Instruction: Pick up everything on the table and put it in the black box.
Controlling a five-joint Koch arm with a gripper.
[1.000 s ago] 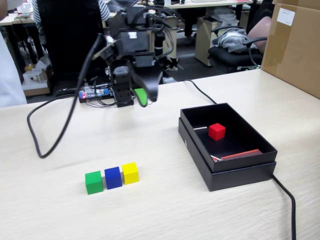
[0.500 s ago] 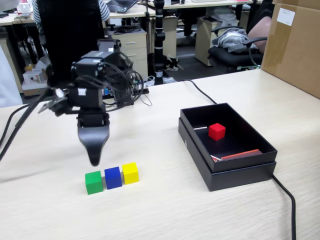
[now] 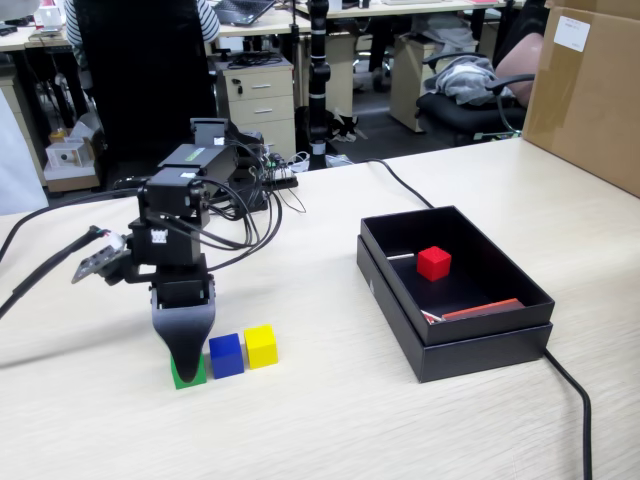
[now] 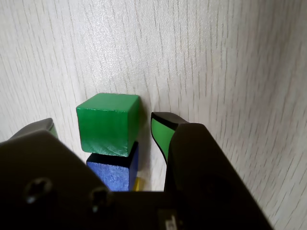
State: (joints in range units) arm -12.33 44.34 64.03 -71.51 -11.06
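Observation:
My gripper has come down over the green cube at the left end of a row on the table. Its jaws stand open, one on each side of the green cube, with gaps showing in the wrist view. The blue cube sits against the green one, and the yellow cube follows it. In the fixed view the front jaw hides most of the green cube. The red cube lies inside the black box at the right.
A black cable runs past the box's right end to the front edge, and another loops at the far left. A big brown carton stands at the back right. A red strip lies in the box.
The arm swung from the back toward the cube row, then dropped until its jaws straddle the green cube. The cubes and box have not moved.

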